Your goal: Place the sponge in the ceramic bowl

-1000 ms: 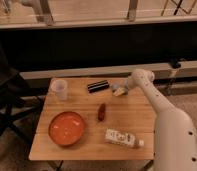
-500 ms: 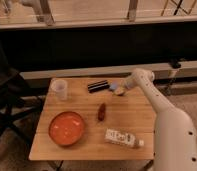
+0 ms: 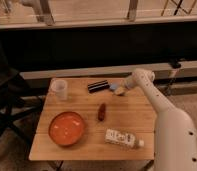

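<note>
Gripper down at the sponge, back right of the wooden table [image 3: 134, 111].
From the left: a small translucent cup [image 3: 59, 89] stands at the back left corner, and in front of it the ceramic bowl [image 3: 67, 128] sits near the front left edge with nothing in it. Moving across, a black flat bar [image 3: 98, 86] lies at the back, with a dark red oblong thing [image 3: 101, 112] mid-table in front of it. And here's the sponge [image 3: 115, 88], just right of the bar at the back of the table, well apart from the bowl. A white bottle [image 3: 123, 138] lies on its side at the front. The gripper [image 3: 123, 90] is right against the sponge, at the end of the white arm [image 3: 164, 117] reaching in from the right. I cannot tell whether it is clamped on the sponge or loose.
</note>
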`<state>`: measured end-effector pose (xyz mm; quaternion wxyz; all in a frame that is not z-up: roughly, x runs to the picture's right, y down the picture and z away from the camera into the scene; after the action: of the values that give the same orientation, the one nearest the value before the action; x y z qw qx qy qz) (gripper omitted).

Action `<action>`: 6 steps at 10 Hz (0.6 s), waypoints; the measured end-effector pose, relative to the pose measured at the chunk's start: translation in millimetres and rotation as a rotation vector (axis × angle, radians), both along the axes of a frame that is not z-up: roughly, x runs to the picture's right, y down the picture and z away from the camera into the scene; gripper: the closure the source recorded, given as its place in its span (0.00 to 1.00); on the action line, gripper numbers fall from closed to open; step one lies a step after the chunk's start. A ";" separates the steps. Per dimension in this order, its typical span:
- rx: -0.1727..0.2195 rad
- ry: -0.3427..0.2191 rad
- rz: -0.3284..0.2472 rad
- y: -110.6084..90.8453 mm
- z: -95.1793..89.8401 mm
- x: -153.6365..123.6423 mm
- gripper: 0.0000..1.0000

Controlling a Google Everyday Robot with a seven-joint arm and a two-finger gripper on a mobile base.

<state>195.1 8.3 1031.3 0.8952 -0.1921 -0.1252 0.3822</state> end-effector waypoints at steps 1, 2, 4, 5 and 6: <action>-0.002 -0.009 0.004 -0.3 -3.5 4.9 1.00; -0.002 -0.016 0.006 -1.4 -5.7 5.9 1.00; 0.002 -0.042 0.000 -6.9 -15.7 5.9 1.00; 0.005 -0.049 -0.006 -8.5 -21.8 8.4 1.00; 0.006 -0.058 -0.018 -7.9 -26.9 10.4 1.00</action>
<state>205.4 0.4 1004.4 0.8953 -0.2014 -0.1505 0.3678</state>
